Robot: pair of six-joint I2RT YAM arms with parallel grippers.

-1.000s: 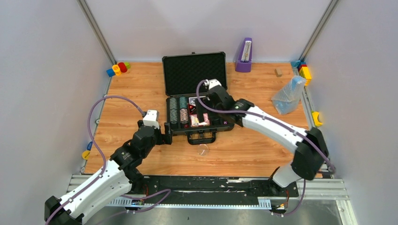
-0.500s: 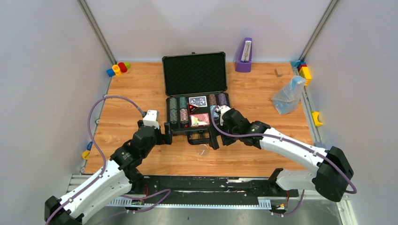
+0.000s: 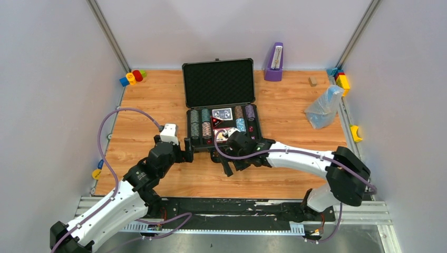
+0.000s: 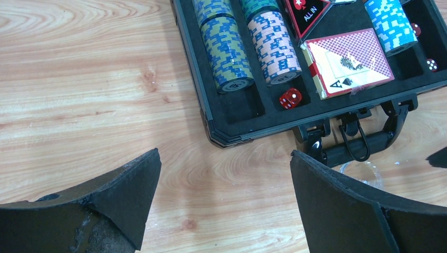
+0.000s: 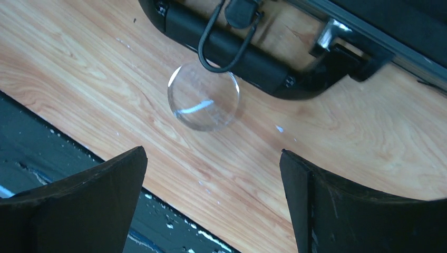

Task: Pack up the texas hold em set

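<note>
Since the case [image 3: 218,84] lies open at mid-desk with its lid up toward the top of the frame and its long axis running left-right, what matters now is the clear round disc [image 5: 203,96] on the bare wood just in front of the handle [image 4: 352,153]. Right gripper [image 5: 212,155] hangs over it, jaws wide and empty; in the right wrist view the disc sits upper-middle, ahead of the jaws and a touch left of their centre line, its far edge touching or just under a thin wire loop by the handle, cannot tell which. Disc is round, so no long axis to line up on. Right arm is clearly nearer. Left gripper [image 4: 225,154] is parked at the case's near-left corner, jaws wide too, holding nothing. Disc looks like a loose piece of the set, my guess only. Readable: "ALL IN" on the black triangular button [image 4: 311,13], "A" with a spade on the red card deck [image 4: 350,60]. Chip rolls [image 4: 226,50] and a red die [image 4: 290,98] sit in the foam slots.
</note>
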